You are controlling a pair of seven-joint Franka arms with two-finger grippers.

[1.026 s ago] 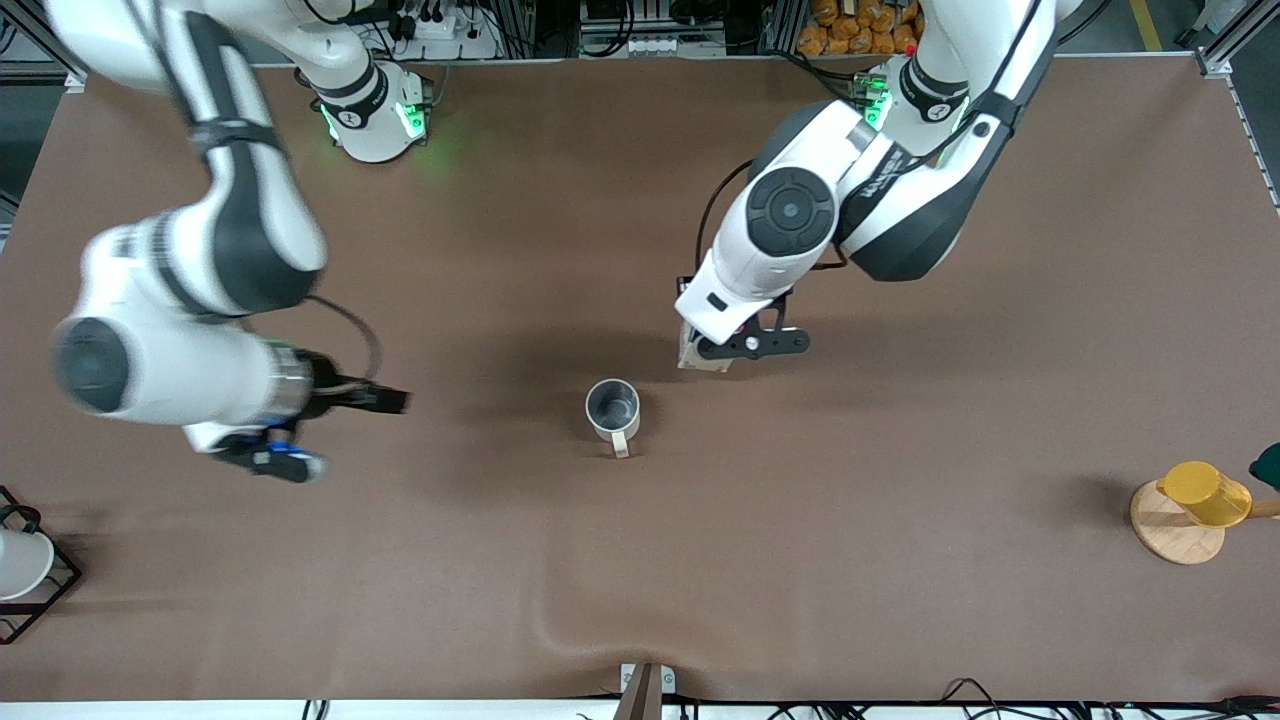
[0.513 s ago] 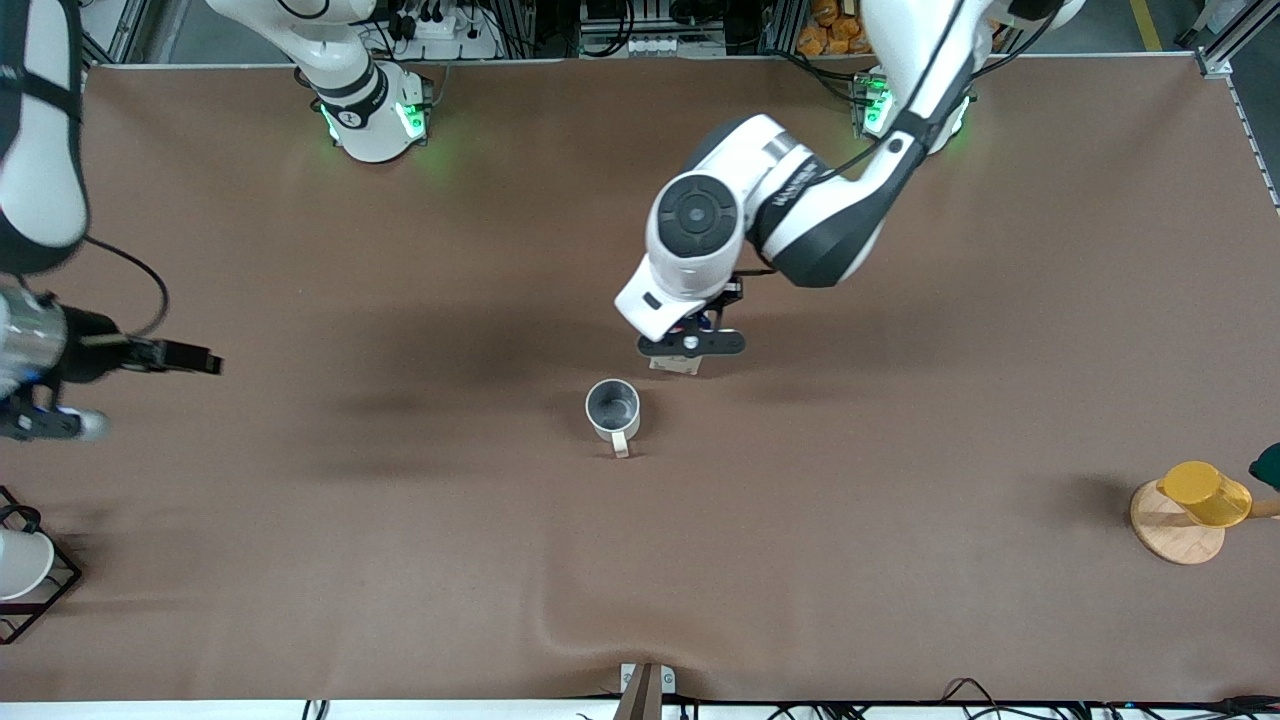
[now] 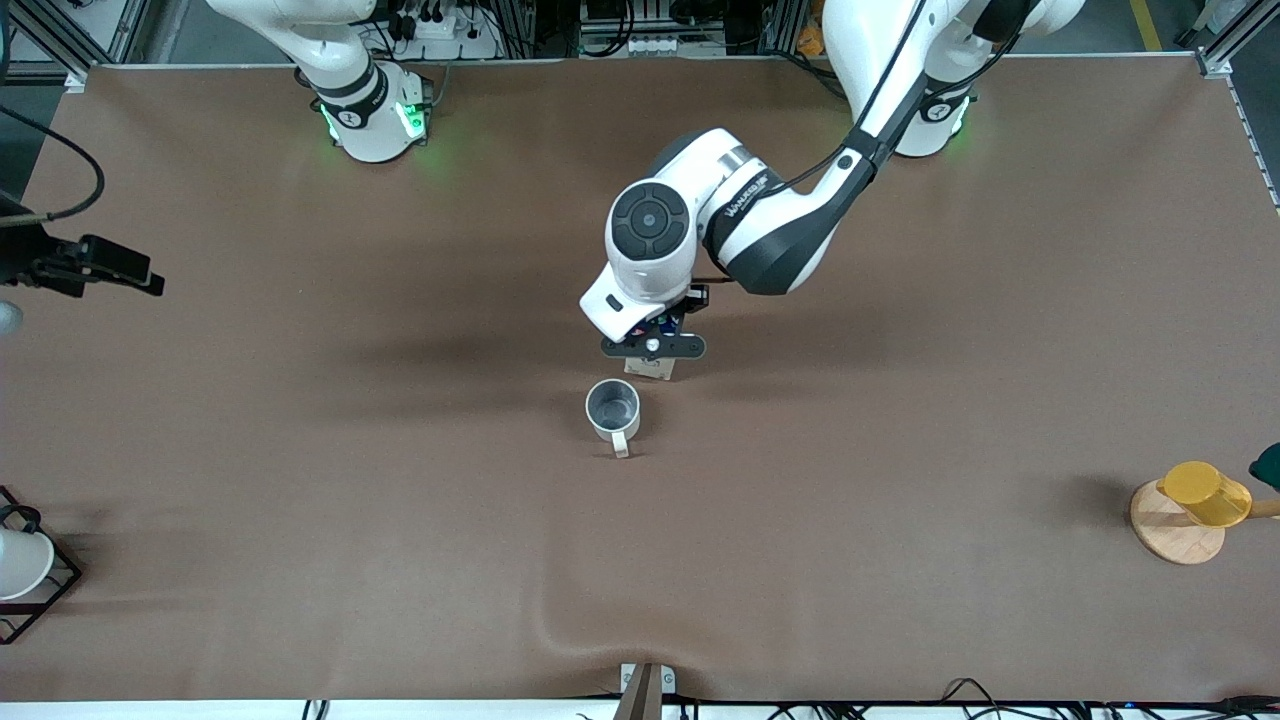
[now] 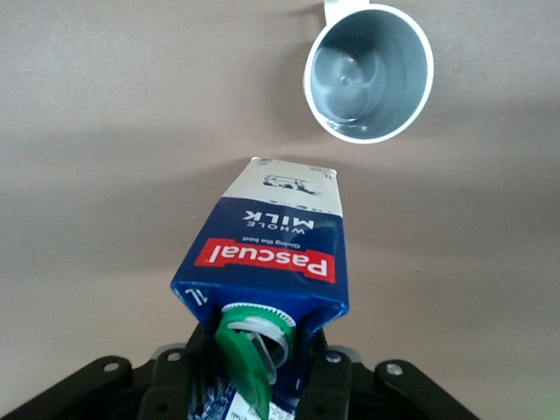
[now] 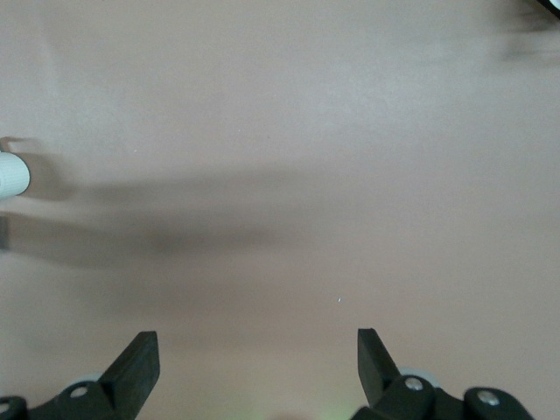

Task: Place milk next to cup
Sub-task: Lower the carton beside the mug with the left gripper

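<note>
The left gripper [image 4: 254, 385], clamped on the milk [image 4: 267, 262], mostly hides it above the cup [image 3: 612, 408]; its base points at the table; the right gripper [image 5: 254, 367], spread apart, moves away.

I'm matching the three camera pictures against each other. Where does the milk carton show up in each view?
Front view: the milk peeks out under the left gripper, beside the cup.
Left wrist view: the milk fills the centre, held at its top.
Right wrist view: not in it.
Shared landmark: the cup.
</note>
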